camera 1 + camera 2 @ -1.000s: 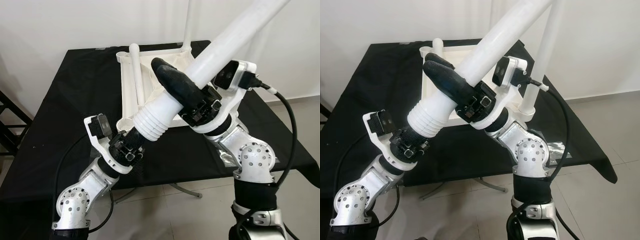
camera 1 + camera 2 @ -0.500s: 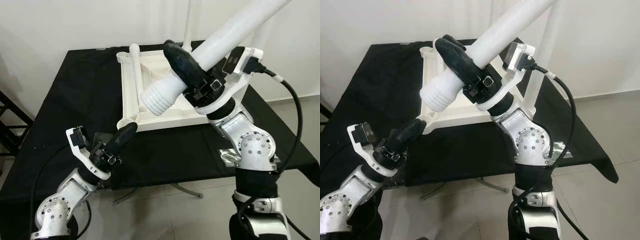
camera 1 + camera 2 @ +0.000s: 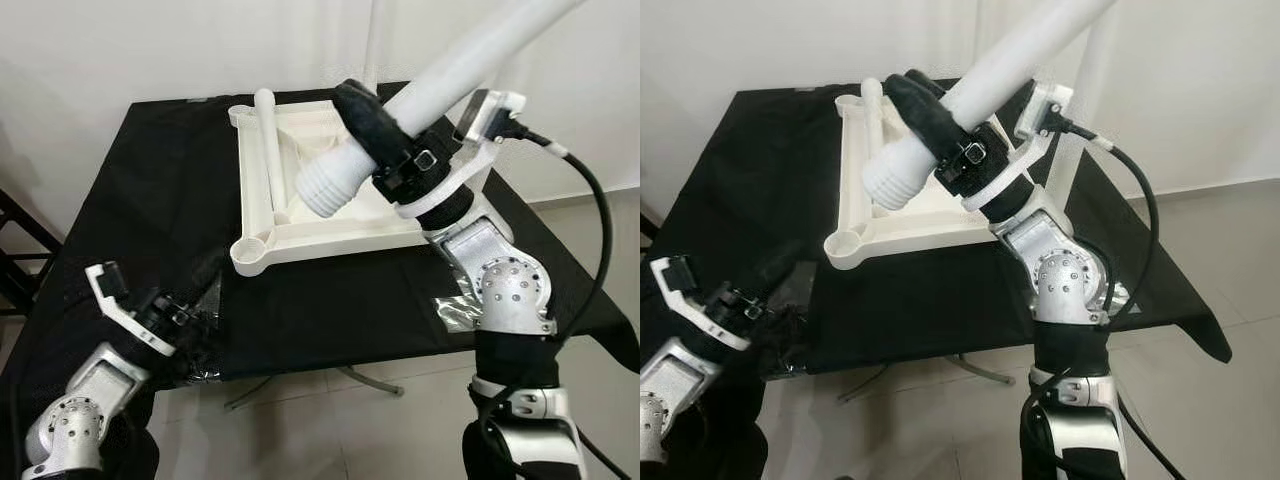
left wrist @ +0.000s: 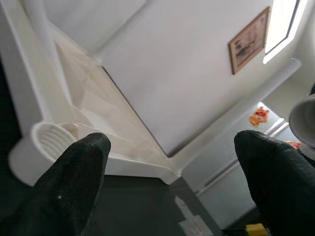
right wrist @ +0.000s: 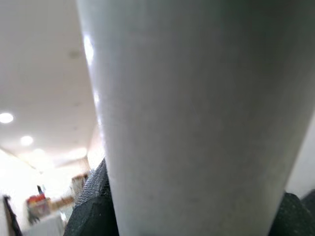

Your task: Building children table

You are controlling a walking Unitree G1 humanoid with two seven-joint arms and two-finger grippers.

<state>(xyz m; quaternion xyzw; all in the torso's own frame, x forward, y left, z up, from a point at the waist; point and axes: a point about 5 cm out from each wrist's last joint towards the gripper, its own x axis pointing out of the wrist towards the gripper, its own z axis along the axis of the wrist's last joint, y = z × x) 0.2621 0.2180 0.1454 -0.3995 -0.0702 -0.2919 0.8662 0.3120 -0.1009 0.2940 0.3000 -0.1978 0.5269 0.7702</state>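
Observation:
A white table top [image 3: 330, 235] lies upside down on the black table [image 3: 160, 170]. An empty round socket [image 3: 250, 252] sits at its near left corner. My right gripper [image 3: 375, 125] is shut on a thick white table leg [image 3: 450, 70], held slanted over the table top. The leg's threaded end [image 3: 322, 190] hangs above the tray-like underside. My left gripper [image 4: 172, 157] is open and holds nothing; it is low at the table's front left edge [image 3: 775, 270], apart from the socket. A second leg [image 3: 270, 150] lies inside the table top.
Another white leg [image 3: 1080, 110] stands upright at the table top's far right corner. Crinkled wrap lies on the cloth at the near right [image 3: 455, 310] and near left [image 3: 200, 365]. A white wall is behind, and bare tile floor [image 3: 400, 420] lies in front of the table.
My left gripper let go of the leg's threaded end and dropped down-left to the table's front edge. My right gripper carried the leg farther over the table top.

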